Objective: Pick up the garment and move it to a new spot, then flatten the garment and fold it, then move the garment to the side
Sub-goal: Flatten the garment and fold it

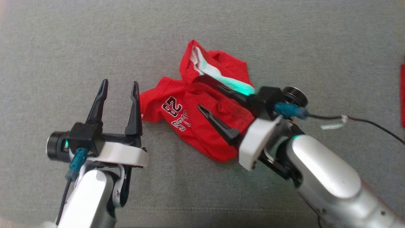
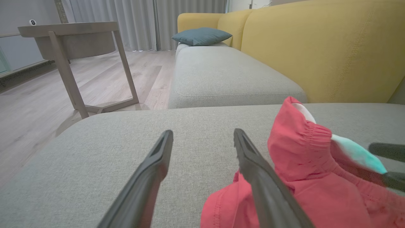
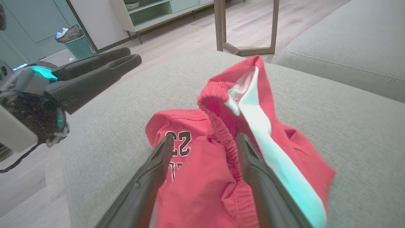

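The garment (image 1: 190,120) is a pair of red shorts with a white side stripe and a "23" print, lying crumpled on the grey sofa seat (image 1: 63,47). My right gripper (image 1: 202,93) hangs open low over its middle. In the right wrist view the elastic waistband of the garment (image 3: 196,183) runs up between the two fingers of that gripper (image 3: 205,136); I cannot tell if they touch the cloth. My left gripper (image 1: 120,84) stands open just left of the garment's edge, holding nothing. In the left wrist view, its fingers (image 2: 203,133) point over bare cushion, with the garment (image 2: 297,158) to their right.
The seat is a wide grey cushion with a yellow backrest (image 2: 316,47) behind it and a blue pillow (image 2: 201,35) farther along. A wooden side table (image 2: 69,41) stands on the floor beyond the seat's edge. A red item (image 1: 402,95) shows at the head view's right edge.
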Robot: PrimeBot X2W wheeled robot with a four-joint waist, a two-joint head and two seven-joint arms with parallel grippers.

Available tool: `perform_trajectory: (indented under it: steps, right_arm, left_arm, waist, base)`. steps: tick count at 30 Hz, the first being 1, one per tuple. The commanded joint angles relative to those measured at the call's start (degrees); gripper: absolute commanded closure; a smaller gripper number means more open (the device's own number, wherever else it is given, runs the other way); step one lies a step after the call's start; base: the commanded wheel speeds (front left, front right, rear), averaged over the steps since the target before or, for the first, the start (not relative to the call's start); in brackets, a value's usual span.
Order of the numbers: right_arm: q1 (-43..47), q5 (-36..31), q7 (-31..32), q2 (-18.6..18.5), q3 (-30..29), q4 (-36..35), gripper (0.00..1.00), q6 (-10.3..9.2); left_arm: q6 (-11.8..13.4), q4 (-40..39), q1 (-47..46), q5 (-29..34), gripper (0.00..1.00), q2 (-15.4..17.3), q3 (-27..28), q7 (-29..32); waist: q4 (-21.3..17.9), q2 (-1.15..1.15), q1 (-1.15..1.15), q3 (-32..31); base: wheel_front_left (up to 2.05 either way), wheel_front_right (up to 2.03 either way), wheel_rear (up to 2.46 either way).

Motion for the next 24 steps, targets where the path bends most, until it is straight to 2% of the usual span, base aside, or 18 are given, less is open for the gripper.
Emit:
perform_trajectory:
  steps: [1, 8, 9, 10, 11, 19, 24]
  right_arm:
    - [-1.83, 0.85, -0.95, 1.60, 1.33, 0.45, 0.00, 0.37]
    - [-9.58, 3.55, -4.33, 5.48, 3.42, 11.95, 0.00, 0.37]
    - [-10.49, 3.89, -4.91, 5.87, 3.67, 13.36, 0.22, 0.37]
    - [-11.25, 4.40, -5.47, 6.25, 3.94, 14.59, 0.78, 0.37]
    - [-11.94, 4.88, -5.97, 6.53, 4.18, 15.73, 1.00, 0.37]
    - [-14.78, 8.03, -12.04, 5.04, 2.14, 19.10, 1.00, 0.37]
    - [-15.54, 9.46, -15.04, 2.28, -3.14, 20.00, 1.00, 0.37]
  left_arm:
    - [-0.34, -1.54, -2.52, 0.68, 0.00, 0.42, 2.07, -0.69]
    - [-1.47, -1.27, -3.07, 1.63, 0.00, -1.09, 2.63, -0.69]
    - [-1.63, -1.20, -3.08, 1.76, 0.00, -1.30, 2.74, -0.69]
    - [-1.79, -1.13, -3.09, 1.87, 0.00, -1.50, 2.83, -0.69]
    - [-1.97, -1.06, -3.09, 2.00, 0.00, -1.69, 2.93, -0.69]
    - [-2.89, -0.77, -2.30, 3.10, 0.00, -2.57, 4.24, -0.70]
    - [-3.61, -0.71, -2.21, 3.79, 0.00, -3.10, 4.69, -0.70]
  waist:
    - [1.14, 0.00, 0.00, 0.68]
    - [2.69, 0.00, 0.00, 1.55]
    - [2.81, 0.00, 0.00, 1.59]
    - [2.90, 0.00, 0.00, 1.61]
    - [2.97, 0.00, 0.00, 1.61]
    - [2.12, 0.00, 0.00, 1.07]
    - [1.49, 0.00, 0.00, 1.07]
  base:
    - [0.00, 0.00, 0.00]
    - [0.00, 0.00, 0.00]
    - [0.00, 0.00, 0.00]
    - [0.00, 0.00, 0.00]
    - [0.00, 0.00, 0.00]
    - [0.00, 0.00, 0.00]
    - [0.00, 0.00, 0.00]
